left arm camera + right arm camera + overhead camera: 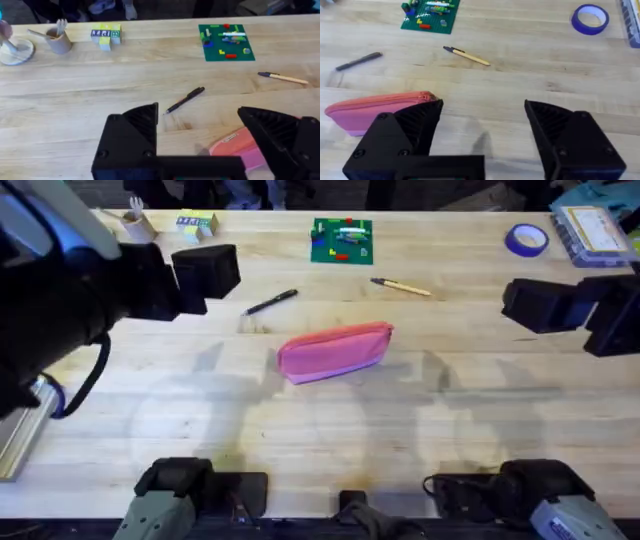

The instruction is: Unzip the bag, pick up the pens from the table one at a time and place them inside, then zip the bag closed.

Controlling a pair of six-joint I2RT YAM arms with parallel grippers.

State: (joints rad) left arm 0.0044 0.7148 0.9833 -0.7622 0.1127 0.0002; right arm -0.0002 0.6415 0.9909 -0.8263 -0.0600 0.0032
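Observation:
The pink bag [334,351] lies on the table [320,440] near its middle, its zipper along the far edge; it looks zipped shut. Beyond it to the left rests the black pen [271,302], and the tan pen [402,286] with a dark tip lies beyond it to the right. My left gripper [207,277] hovers open, left of the black pen. Off to the right of the bag, my right gripper [535,305] also hangs open and holds nothing. The bag [241,148] shows between the left fingers' far side, and the bag [375,110] sits beside the right fingers.
A green plate [342,240] with small bricks lies at the back centre. A blue tape roll [526,239] and a clear box [594,230] stand at the back right. At the back left are a paper cup [134,222] and a few small letter blocks [197,224].

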